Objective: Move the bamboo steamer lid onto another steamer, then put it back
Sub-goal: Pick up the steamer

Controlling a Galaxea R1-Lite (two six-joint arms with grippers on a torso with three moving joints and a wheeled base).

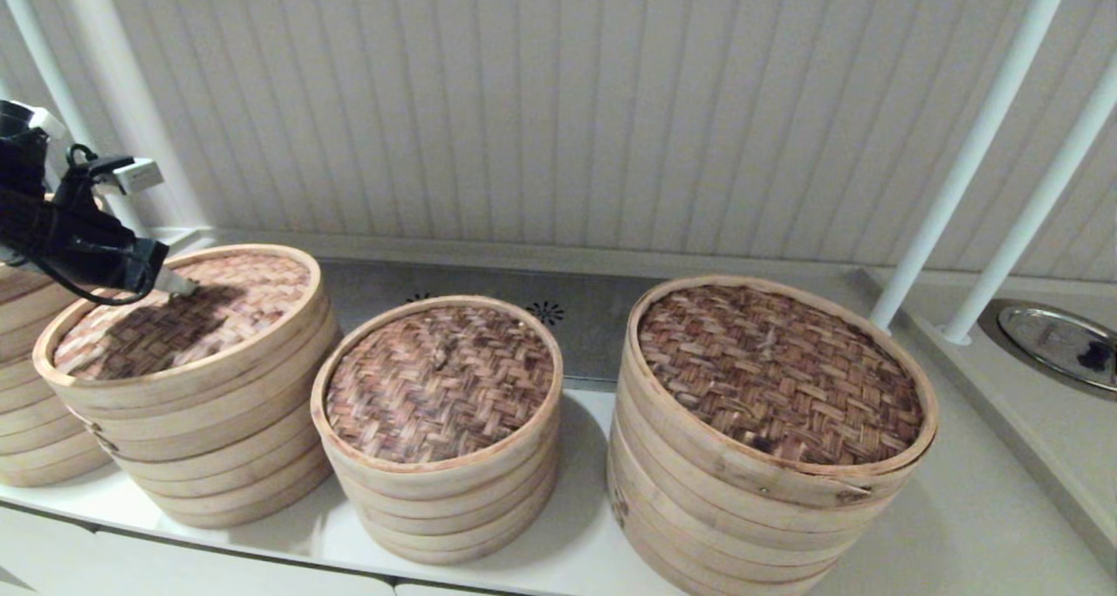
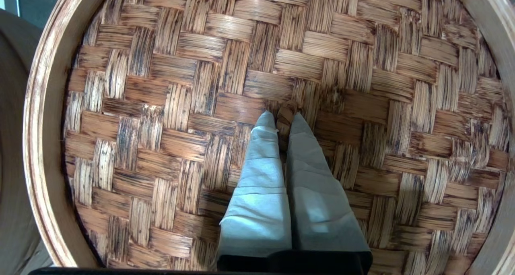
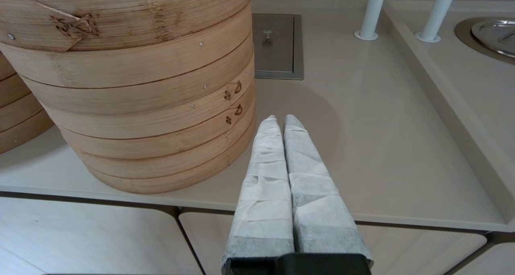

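The bamboo steamer lid, light tan weave in a pale rim, lies on the left steamer. My left gripper reaches over it from the left. In the left wrist view the gripper is shut on the lid's small dark loop handle at the centre of the weave. Another steamer, the smallest, with a reddish-brown top, stands in the middle, just right of the lid. My right gripper is shut on nothing, hovering over the counter's front edge beside the widest steamer.
The widest steamer stands at the right. A further bamboo stack sits at the far left. Two white poles rise at the back right, by a round metal cover. A square metal hatch is set into the counter.
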